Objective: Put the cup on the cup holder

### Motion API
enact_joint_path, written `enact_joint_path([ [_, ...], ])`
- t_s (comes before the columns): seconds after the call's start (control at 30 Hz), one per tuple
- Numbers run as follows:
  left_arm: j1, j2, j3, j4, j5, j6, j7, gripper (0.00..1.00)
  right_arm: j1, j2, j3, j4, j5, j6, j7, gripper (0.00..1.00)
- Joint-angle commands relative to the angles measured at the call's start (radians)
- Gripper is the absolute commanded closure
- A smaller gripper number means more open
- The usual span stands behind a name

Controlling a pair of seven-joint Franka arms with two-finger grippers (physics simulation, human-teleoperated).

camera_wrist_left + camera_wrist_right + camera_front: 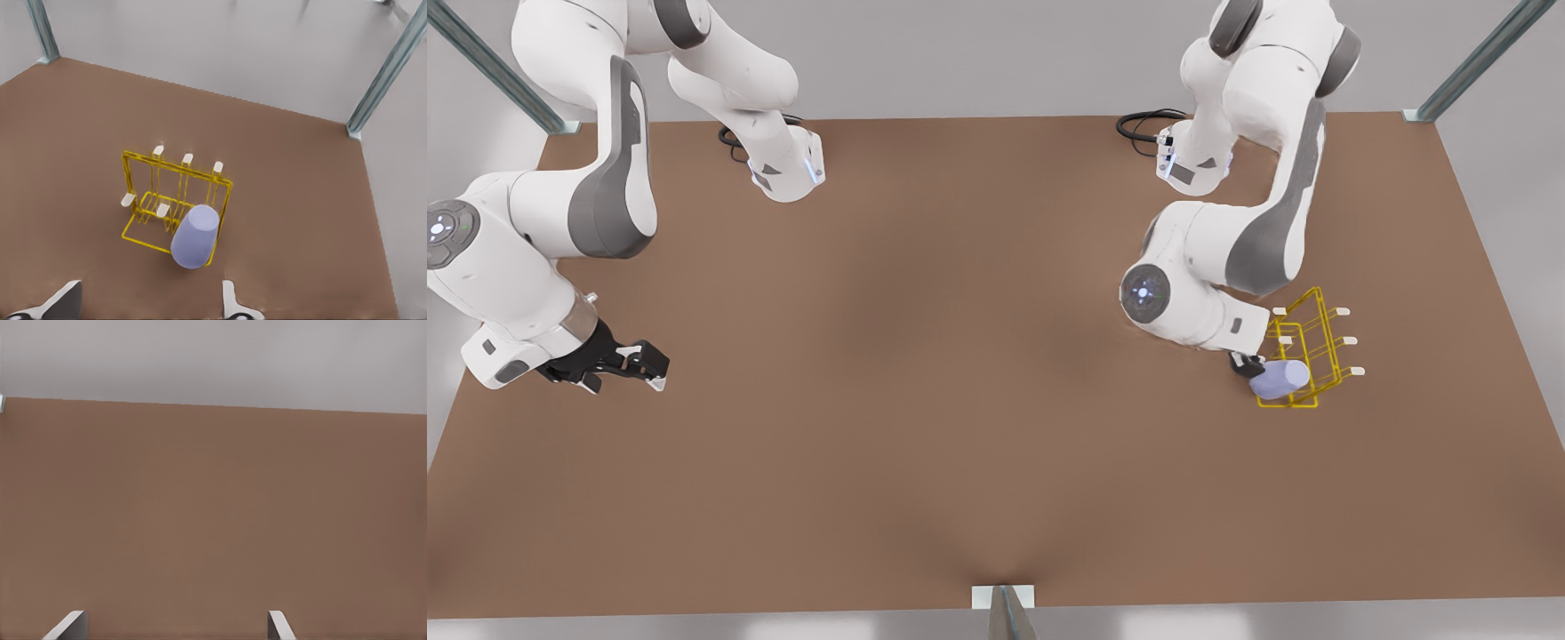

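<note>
- On the front view's right, over the brown table [960, 400], the left gripper [1249, 364] hangs just beside the cup [1280, 378] and the yellow rack [1307, 347].
- The cup lies tilted, close to sideways, against the near end of the rack; in the front view it overlaps the rack's lower frame.
- In the left wrist view the cup [195, 237] sits with its closed base toward the camera and its rim toward the rack [177, 200], seemingly pushed onto one of the pegs; the peg itself is hidden inside it, so I cannot tell for sure.
- The left gripper's [150, 303] two fingertips [63, 300] stand wide apart, one on each side of the cup and not touching it: the hand is spread and holds nothing.
- Five white-tipped pegs of the rack are bare, three along the top bar and two lower down.
- At the front view's left, well apart from the rack, the right gripper [649, 369] waits low above the table, pointing inward.
- In the right wrist view its fingertips [70, 625] are wide apart with bare table [213, 520] between them, so the right gripper [175, 627] is also spread and empty.
</note>
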Motion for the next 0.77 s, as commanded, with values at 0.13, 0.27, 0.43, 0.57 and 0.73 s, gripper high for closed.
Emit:
enact_joint_path([
  [0.13, 0.148, -0.058, 0.106, 0.120, -0.579, -0.007, 2.318, 0.00, -0.001, -0.001, 0.000, 0.001, 0.001, -0.003, -0.001, 0.00],
  [0.27, 0.128, -0.211, 0.177, -0.100, -0.614, 0.235, 2.357, 0.00, -0.003, -0.001, 0.000, -0.003, 0.001, -0.004, -0.001, 0.00],
  [0.43, 0.125, -0.183, 0.176, -0.100, -0.617, 0.237, 2.274, 0.00, -0.006, 0.000, 0.000, -0.005, 0.001, -0.003, -0.003, 0.00],
  [0.57, 0.117, -0.185, 0.170, -0.100, -0.617, 0.214, 2.230, 0.00, -0.006, 0.000, 0.000, -0.008, 0.001, 0.004, -0.001, 0.00],
  [0.73, 0.114, -0.182, 0.166, -0.097, -0.619, 0.210, 2.230, 0.00, -0.004, -0.001, 0.000, -0.008, 0.001, 0.000, -0.001, 0.00],
])
